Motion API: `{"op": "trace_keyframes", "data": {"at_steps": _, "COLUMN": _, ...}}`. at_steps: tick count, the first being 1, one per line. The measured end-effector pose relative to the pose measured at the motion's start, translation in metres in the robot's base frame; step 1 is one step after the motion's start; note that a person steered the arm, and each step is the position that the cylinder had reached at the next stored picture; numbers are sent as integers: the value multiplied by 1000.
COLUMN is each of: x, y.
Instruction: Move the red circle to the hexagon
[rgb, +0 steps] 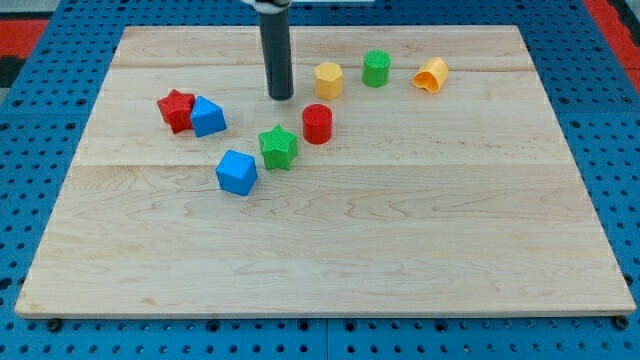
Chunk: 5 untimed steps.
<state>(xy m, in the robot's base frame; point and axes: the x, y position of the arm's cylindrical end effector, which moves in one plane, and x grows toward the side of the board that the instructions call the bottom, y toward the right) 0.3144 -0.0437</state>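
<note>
The red circle (317, 123) stands on the wooden board, near the middle of its upper half. The yellow hexagon (329, 79) lies just above it and slightly to the right, apart from it. My tip (281, 97) is the lower end of the dark rod, up and to the left of the red circle and left of the yellow hexagon. It touches no block.
A green star (279, 147) sits left of and below the red circle. A blue cube (237, 172) lies lower left. A red star (176, 108) and a blue block (208, 116) touch at the left. A green cylinder (377, 68) and a yellow-orange block (431, 74) are at the upper right.
</note>
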Motion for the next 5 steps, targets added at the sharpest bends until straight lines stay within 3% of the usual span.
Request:
{"op": "trace_keyframes", "data": {"at_steps": 2, "x": 42, "y": 72}}
{"op": "trace_keyframes", "data": {"at_steps": 3, "x": 39, "y": 140}}
{"op": "trace_keyframes", "data": {"at_steps": 5, "x": 121, "y": 109}}
